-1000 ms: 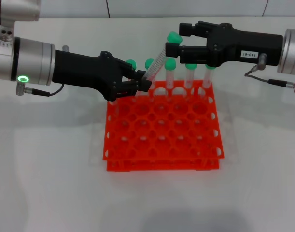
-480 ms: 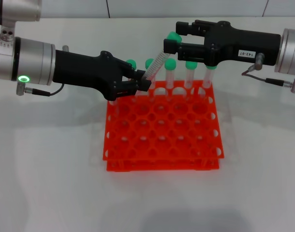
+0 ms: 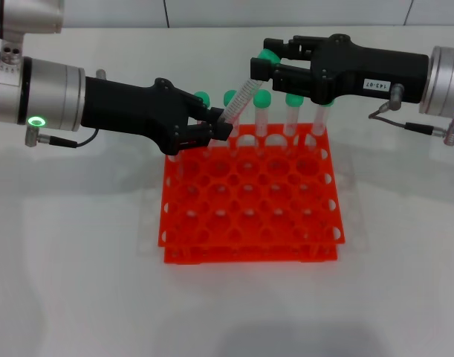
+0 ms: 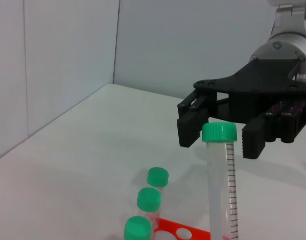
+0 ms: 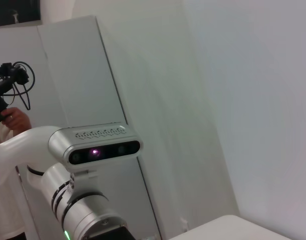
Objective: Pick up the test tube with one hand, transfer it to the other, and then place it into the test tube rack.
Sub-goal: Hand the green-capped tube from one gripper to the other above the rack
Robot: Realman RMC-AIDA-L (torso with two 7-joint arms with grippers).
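Our left claw (image 3: 218,125), the unlabelled black two-fingered one on the silver wrist with the green light, is clamped on the lower end of the slim clear plastic test tube with the green screw cap (image 3: 241,94), holding it tilted above the far edge of the bright orange plastic grid rack (image 3: 250,195) on the white counter (image 3: 78,245). Our right claw (image 3: 261,65), black with a small white label, has its fingers (image 4: 189,125) spread on either side of the tube's cap, not yet closed. Other green-capped tubes (image 3: 292,113) stand in the rack's far row just below it.
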